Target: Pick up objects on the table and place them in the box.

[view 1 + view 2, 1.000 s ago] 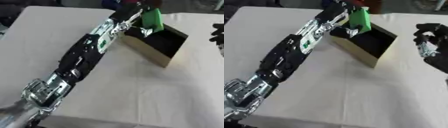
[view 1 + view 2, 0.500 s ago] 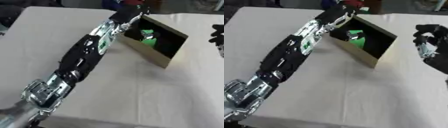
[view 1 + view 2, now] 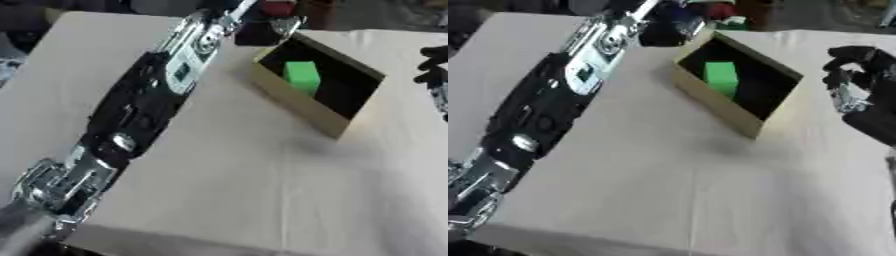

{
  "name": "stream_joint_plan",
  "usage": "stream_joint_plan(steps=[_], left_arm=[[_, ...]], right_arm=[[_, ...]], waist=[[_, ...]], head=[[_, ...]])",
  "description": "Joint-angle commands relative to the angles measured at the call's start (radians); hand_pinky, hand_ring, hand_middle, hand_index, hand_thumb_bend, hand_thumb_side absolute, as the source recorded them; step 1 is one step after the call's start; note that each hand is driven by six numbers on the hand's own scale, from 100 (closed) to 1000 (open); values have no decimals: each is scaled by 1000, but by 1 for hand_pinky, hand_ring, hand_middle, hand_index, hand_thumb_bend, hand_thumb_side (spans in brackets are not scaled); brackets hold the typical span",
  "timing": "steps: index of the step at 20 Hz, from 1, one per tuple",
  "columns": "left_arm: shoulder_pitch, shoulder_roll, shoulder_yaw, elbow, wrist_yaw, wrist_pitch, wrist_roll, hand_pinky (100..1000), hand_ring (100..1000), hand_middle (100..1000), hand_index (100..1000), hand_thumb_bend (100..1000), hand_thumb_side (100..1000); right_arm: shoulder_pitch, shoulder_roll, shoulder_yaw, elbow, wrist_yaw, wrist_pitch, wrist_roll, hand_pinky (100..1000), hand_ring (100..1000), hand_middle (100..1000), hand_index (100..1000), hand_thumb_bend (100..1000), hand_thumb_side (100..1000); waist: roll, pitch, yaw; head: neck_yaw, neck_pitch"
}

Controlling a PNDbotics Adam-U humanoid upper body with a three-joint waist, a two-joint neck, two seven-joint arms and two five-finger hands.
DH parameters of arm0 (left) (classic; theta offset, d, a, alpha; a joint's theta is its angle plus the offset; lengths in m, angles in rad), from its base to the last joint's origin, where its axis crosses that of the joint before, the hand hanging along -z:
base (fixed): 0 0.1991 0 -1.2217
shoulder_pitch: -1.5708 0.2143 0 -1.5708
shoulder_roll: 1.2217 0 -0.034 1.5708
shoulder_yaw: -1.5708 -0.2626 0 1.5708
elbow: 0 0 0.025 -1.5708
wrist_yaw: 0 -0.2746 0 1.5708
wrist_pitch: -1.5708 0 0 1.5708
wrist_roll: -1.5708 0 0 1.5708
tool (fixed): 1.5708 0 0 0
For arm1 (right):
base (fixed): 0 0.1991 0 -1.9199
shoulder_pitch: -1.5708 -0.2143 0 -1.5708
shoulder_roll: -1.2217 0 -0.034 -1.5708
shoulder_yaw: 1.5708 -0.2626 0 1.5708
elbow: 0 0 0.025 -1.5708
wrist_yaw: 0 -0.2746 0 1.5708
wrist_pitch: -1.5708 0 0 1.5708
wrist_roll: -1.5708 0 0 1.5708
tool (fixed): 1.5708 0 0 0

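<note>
Left hand up at the far edge of the desk, just beyond the far-left corner of the box, at the end of the long black-and-silver left arm stretched diagonally from the lower left corner. Blurred and dark there, so cannot tell whether fingers spread or curled; nothing visibly held. Something red just past the hand at the top edge, with a small green patch beside it in the right eye view, neither clear enough to name. Green block lying inside the box, on its dark floor, toward the near-left wall, apart from the hand. Box a shallow open-topped tan one with a dark interior, set askew on the pale desk cloth, one corner pointing toward the viewer. Right hand at the right edge of the view, well apart from the box, black with silver parts, fingers curled inward and empty, hovering over the desk. Rest of the cloth near the viewer bare of task things.
</note>
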Motion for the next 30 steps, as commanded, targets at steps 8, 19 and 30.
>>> stream_joint_plan(steps=[8, 19, 30], left_arm=[[264, 167, 154, -390, 320, 142, 102, 694, 575, 571, 799, 100, 660], [543, 119, 306, -528, 406, 135, 260, 689, 563, 555, 791, 100, 713], [644, 64, 368, -530, 457, 71, 338, 682, 554, 546, 788, 100, 719]], right_arm=[[-2, -38, -35, -21, 9, 4, -35, 638, 876, 586, 776, 100, 374], [9, -43, -54, -40, 7, 11, -54, 638, 876, 587, 786, 100, 383], [18, -48, -63, -48, 2, 14, -62, 638, 877, 588, 789, 100, 385]], waist=[[-2, -20, 53], [-2, -13, 85], [-4, -9, 101]], head=[[-35, -17], [-50, -13], [-54, -10]])
